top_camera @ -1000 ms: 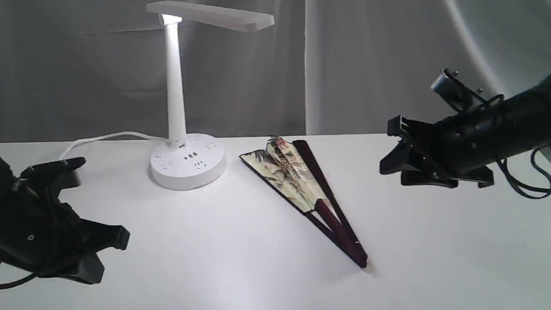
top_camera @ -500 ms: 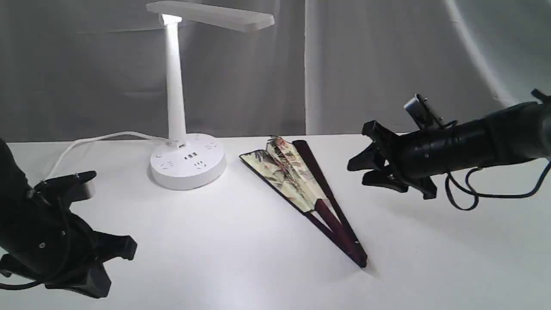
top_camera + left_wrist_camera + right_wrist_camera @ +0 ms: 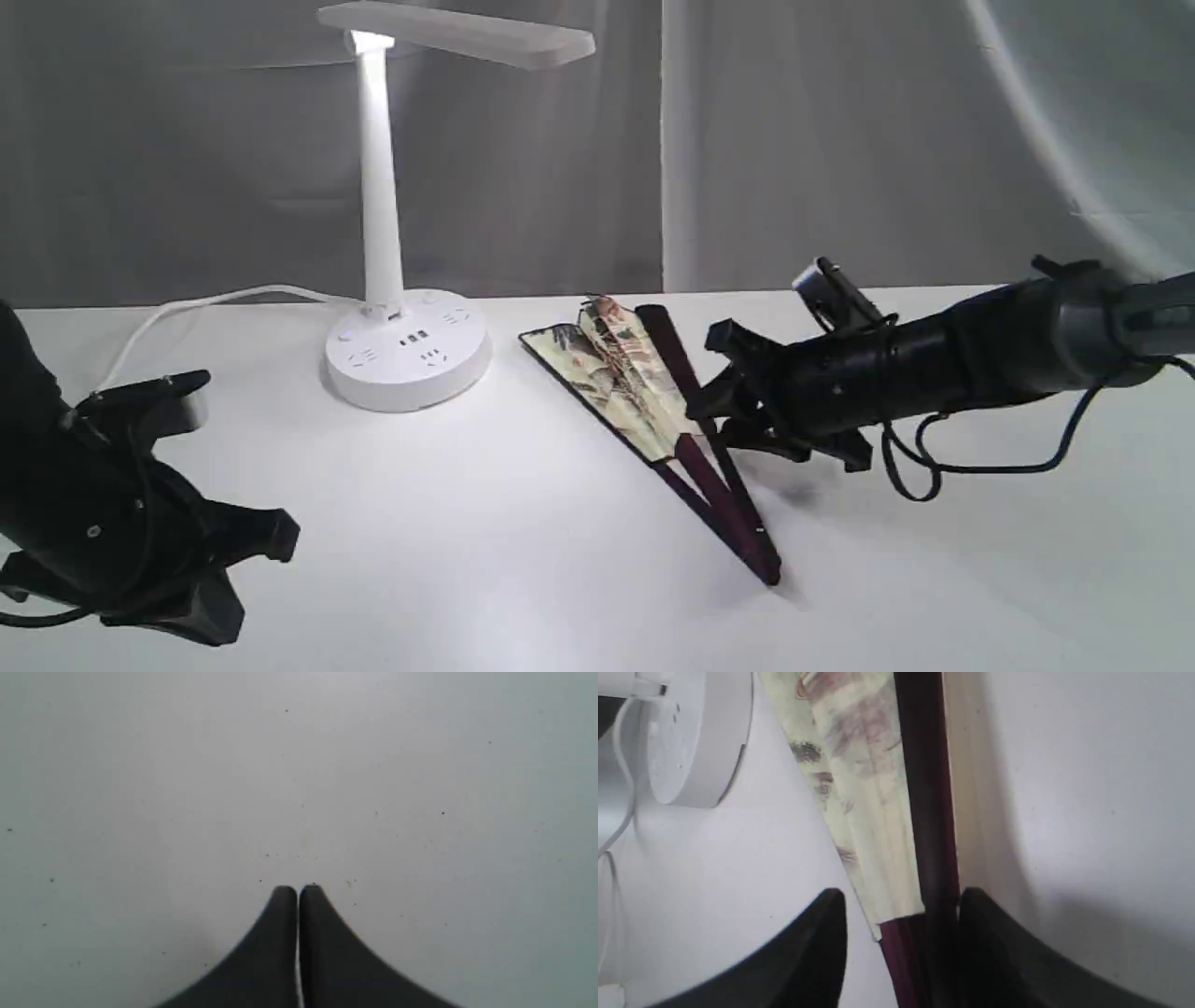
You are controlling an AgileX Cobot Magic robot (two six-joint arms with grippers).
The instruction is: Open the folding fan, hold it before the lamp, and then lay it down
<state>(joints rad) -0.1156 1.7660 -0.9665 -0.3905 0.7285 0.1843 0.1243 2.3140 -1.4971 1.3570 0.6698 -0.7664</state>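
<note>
Step in hand: the grasp. The cream pleated paper folding fan with maroon ribs [image 3: 621, 378] lies slightly spread on the white table [image 3: 467, 541], near the white plastic desk lamp [image 3: 383, 233]. The right gripper [image 3: 902, 895] stands wide astride the ribs, gripping nothing. The left gripper [image 3: 297, 889] is closed and empty. Next move, as judged: close on the outer rib.

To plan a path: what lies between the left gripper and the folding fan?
Only bare white table separates the left gripper and the folding fan, per the exterior view.
</note>
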